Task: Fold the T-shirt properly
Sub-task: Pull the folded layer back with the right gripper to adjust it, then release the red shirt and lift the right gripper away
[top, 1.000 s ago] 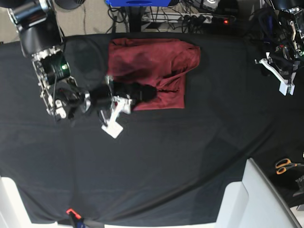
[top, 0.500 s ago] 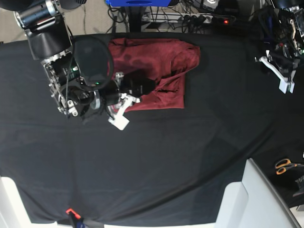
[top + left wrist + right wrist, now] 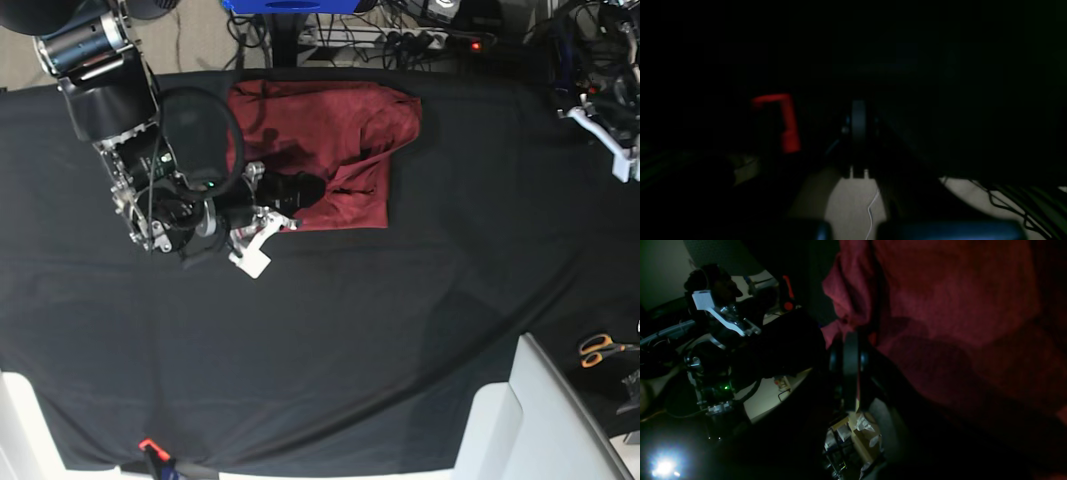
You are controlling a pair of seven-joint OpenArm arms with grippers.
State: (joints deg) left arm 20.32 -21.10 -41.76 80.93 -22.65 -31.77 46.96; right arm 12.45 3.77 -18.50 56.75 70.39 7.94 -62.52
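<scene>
The black surface (image 3: pixel 400 330) carries the folded T-shirt (image 3: pixel 340 130) at its far middle. The right tool (image 3: pixel 285 205) is closed at the shirt's near left edge. The left tool (image 3: pixel 612 135), far right, is closed, holding nothing.

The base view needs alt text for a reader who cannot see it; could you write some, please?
Seen from above, a partly folded maroon T-shirt lies on a black cloth, with the right gripper shut at its near-left edge. The left gripper is moving, far off; orange scissors lie aside.
</scene>
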